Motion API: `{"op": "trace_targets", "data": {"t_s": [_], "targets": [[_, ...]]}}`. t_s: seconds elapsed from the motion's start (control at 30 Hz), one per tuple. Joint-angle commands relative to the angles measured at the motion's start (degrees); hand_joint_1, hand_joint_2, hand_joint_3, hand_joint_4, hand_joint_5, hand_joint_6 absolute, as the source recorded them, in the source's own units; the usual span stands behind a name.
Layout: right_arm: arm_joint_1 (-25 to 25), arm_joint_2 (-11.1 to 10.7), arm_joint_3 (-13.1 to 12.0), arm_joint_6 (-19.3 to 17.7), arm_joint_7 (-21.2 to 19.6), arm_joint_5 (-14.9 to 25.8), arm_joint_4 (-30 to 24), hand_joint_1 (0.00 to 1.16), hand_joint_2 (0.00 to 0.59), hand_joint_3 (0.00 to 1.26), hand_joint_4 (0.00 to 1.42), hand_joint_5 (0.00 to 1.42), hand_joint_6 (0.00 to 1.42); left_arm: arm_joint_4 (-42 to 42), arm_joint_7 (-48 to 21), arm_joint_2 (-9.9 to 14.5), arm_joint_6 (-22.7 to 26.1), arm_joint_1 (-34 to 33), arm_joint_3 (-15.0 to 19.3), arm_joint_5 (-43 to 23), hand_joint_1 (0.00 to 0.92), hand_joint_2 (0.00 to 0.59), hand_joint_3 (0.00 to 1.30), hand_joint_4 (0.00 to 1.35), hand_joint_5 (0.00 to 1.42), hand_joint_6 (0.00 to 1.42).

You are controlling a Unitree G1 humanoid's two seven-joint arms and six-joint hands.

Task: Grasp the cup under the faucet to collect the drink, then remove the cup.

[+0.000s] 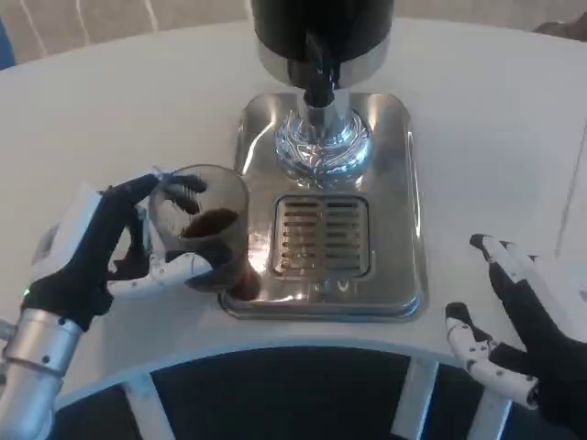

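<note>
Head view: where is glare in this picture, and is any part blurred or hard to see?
In the head view, bright glare sits on the chrome dispenser base and the steel drip tray; the clear cup in the left robot hand shows dark drink and faint reflections; the right robot hand is soft at the frame edge; the black dispenser body is cut off at the top.

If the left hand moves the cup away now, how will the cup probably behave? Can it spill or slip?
The cup looks clear, with fine ribs in its wall, but it may still slip or flex if the left hand squeezes unevenly. It holds some dark drink, so a fast or tilted move could slosh it. It sits by the tray edge, so dragging might tip it.
</note>
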Motion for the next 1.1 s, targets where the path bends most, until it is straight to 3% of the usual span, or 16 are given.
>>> {"op": "trace_targets", "data": {"t_s": [0.03, 0.3, 0.63, 1.1], "targets": [[-1.76, -0.4, -0.78, -1.64, 1.11, 0.75, 0.53, 0.24, 0.549, 0.02, 0.0, 0.0, 0.0, -2.97, -2.16, 1.25, -2.95, 1.77, 2.07, -3.26, 0.535, 0.063, 1.0, 1.15, 1.37, 1.07], [-3.71, -1.17, -1.9, -3.11, 1.86, 1.41, 0.82, 0.23, 0.544, 0.02, 0.0, 0.0, 0.0, -6.72, -6.03, 1.46, -3.28, 4.89, 4.31, -6.14, 0.535, 0.057, 1.0, 1.16, 1.37, 1.07], [-3.89, -1.85, -1.35, -4.79, 1.62, 2.16, 0.96, 0.22, 0.542, 0.01, 0.0, 0.0, 0.0, -11.36, -9.79, 1.08, -3.2, 8.79, 6.37, -8.29, 0.536, 0.054, 1.0, 1.17, 1.37, 1.07], [-2.35, -2.75, 0.66, -8.19, 1.89, 3.77, 0.38, 0.22, 0.542, 0.01, 0.0, 0.0, 0.0, -24.43, -16.22, 0.94, -2.38, 17.91, 9.25, -13.41, 0.539, 0.046, 1.0, 1.16, 1.37, 1.07]]}}
